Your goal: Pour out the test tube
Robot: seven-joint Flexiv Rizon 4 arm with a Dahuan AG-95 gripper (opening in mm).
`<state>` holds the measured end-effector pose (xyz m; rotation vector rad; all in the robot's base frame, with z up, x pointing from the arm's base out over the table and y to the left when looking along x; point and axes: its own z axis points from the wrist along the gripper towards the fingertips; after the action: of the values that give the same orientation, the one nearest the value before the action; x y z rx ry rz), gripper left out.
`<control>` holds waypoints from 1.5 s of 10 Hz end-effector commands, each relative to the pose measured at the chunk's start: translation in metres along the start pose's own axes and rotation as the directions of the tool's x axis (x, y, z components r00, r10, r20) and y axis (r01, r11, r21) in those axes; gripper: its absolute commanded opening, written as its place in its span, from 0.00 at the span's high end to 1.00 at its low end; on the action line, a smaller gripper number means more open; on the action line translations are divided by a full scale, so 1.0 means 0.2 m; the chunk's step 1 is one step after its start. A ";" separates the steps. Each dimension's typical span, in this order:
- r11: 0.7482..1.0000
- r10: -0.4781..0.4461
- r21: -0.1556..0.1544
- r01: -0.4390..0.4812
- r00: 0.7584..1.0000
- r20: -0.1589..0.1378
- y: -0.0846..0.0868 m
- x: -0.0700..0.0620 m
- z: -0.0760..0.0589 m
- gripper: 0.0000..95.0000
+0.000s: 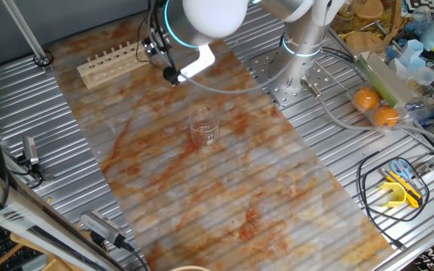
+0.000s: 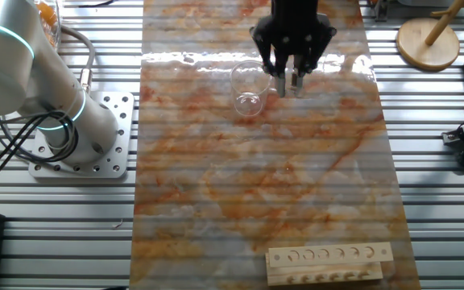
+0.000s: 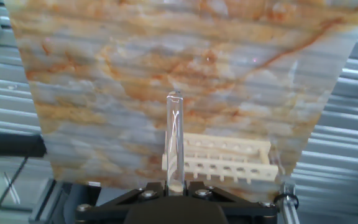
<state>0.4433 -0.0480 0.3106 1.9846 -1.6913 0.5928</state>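
Note:
The test tube (image 3: pixel 174 137) is a slim clear glass tube that sticks straight out from between my fingers in the hand view, its open rim farthest from the hand. My gripper (image 3: pixel 174 188) is shut on its lower end. In the fixed views the gripper (image 1: pixel 166 66) (image 2: pixel 290 74) hangs above the marbled mat, and the tube is too faint to make out there. A clear glass beaker (image 1: pixel 204 128) (image 2: pixel 248 87) stands on the mat, just beside the gripper in the other fixed view. The pale wooden rack (image 1: pixel 111 62) (image 2: pixel 329 264) (image 3: pixel 229 160) lies near the mat's edge.
The arm's base (image 1: pixel 300 84) (image 2: pixel 79 149) is bolted beside the mat. Two oranges (image 1: pixel 375 107), blue-handled scissors (image 1: pixel 401 188) and cables lie on the ribbed metal table to one side. A round wooden stand (image 2: pixel 429 40) sits off the mat's corner.

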 end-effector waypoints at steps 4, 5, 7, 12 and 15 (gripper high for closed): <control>1.000 -0.001 -0.024 0.001 1.000 0.007 0.02 -0.17 -0.11 1.00; 1.000 0.002 -0.028 -0.002 1.000 0.007 0.03 -0.20 -0.13 1.00; 0.999 0.020 -0.036 -0.020 1.000 0.009 0.04 -0.27 -0.17 1.00; 0.999 0.047 -0.027 -0.046 0.999 0.007 0.06 -0.34 -0.20 1.00; 1.000 0.026 0.008 -0.026 0.999 0.046 0.06 -0.34 -0.20 1.00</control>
<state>0.4208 0.0281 0.3044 1.9880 -1.7523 0.5918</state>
